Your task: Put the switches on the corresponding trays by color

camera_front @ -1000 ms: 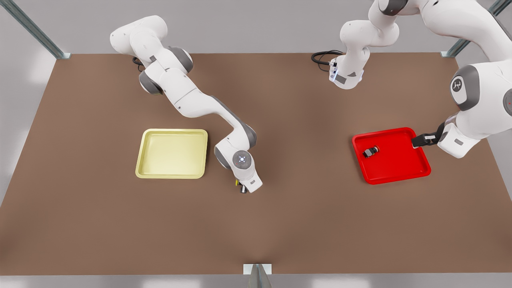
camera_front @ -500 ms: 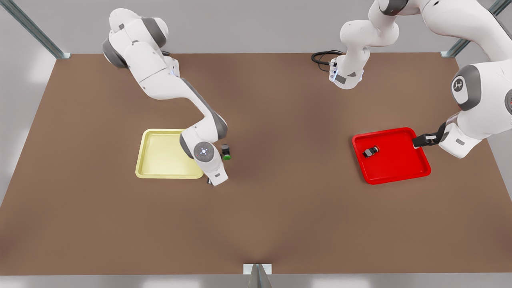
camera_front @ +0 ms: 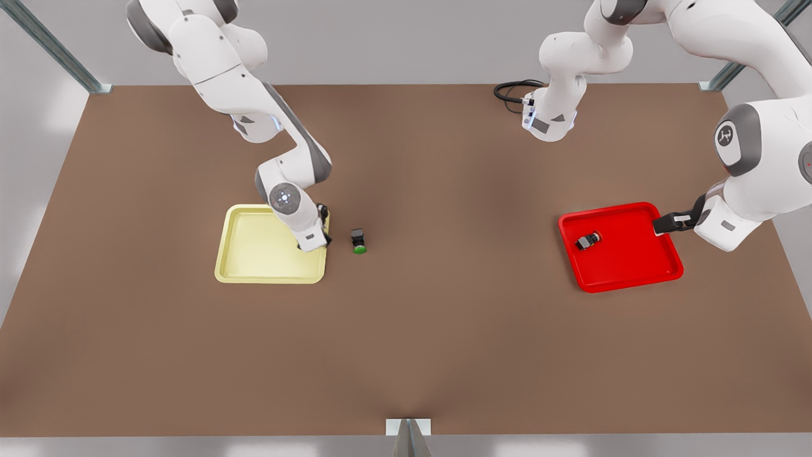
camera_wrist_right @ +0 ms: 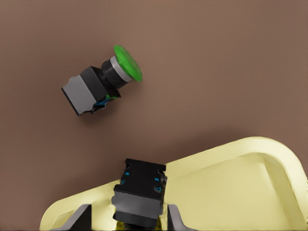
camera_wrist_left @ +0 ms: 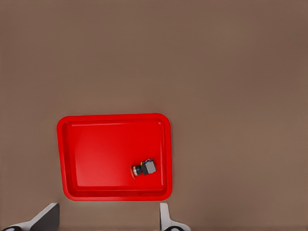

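The right hand hangs over the edge of the yellow tray nearest the green switch, its fingers clamped on the black body of a switch whose cap is hidden. The green switch lies on the brown bench just beside that tray. The left hand waits at a corner of the red tray, fingers spread and empty, and the red switch lies on its side inside that tray.

Fingers grip black switch over yellow tray rim; green-capped switch nearby.
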{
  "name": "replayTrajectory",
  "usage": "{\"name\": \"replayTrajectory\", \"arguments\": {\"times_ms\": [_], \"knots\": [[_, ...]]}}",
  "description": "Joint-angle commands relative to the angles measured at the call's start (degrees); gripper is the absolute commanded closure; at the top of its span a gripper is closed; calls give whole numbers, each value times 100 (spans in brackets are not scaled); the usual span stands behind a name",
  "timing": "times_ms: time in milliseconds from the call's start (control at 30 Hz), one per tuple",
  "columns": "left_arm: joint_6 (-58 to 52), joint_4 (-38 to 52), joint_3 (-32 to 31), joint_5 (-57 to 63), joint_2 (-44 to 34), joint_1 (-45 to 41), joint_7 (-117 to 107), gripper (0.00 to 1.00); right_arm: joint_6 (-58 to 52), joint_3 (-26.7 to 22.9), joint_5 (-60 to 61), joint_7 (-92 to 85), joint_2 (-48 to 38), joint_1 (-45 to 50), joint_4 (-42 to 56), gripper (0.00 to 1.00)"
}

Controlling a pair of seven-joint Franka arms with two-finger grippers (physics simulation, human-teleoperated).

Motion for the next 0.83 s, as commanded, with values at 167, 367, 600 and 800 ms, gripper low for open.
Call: {"name": "replayTrajectory", "arguments": {"times_ms": [167, 367, 600, 800], "knots": [[-9, -9, 0, 0, 8, -9, 0, 0, -44, -3, 0, 9, 11, -35, 105, 0], [123, 44, -132, 1, 8, -18, 0, 0, -4174, -12, -694, 3531, 248, 193, 4446, 0], [202, 53, -149, -8, -71, -9, 44, 0, -5229, 779, -967, 4948, -1650, -1477, 4245, 0], [185, 53, -342, -8, -44, -62, 9, 0, -5282, 779, -958, 4957, -1589, -1485, 4236, 0]]}}
